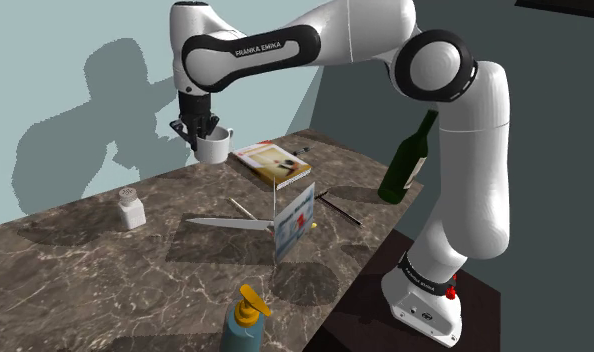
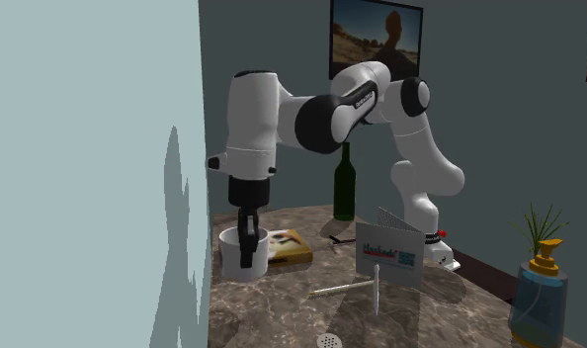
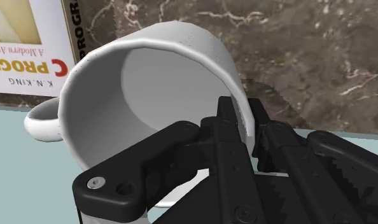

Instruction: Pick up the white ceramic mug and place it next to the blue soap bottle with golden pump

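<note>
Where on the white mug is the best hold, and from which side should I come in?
The rim wall of the white mug, from above, looks best. Its mouth opens upward and the wall is thin enough to pinch, one jaw inside, one outside. Pick the side away from the handle, which juts out sideways. The gripper clasps that spot now.

Bright, even light; arm (image 1: 285,45) casts a dark shadow (image 1: 85,130) on wall (image 1: 35,40).

A home: marble counter (image 1: 105,270), wine bottle (image 1: 405,160), framed picture (image 2: 376,38) on wall.
</note>
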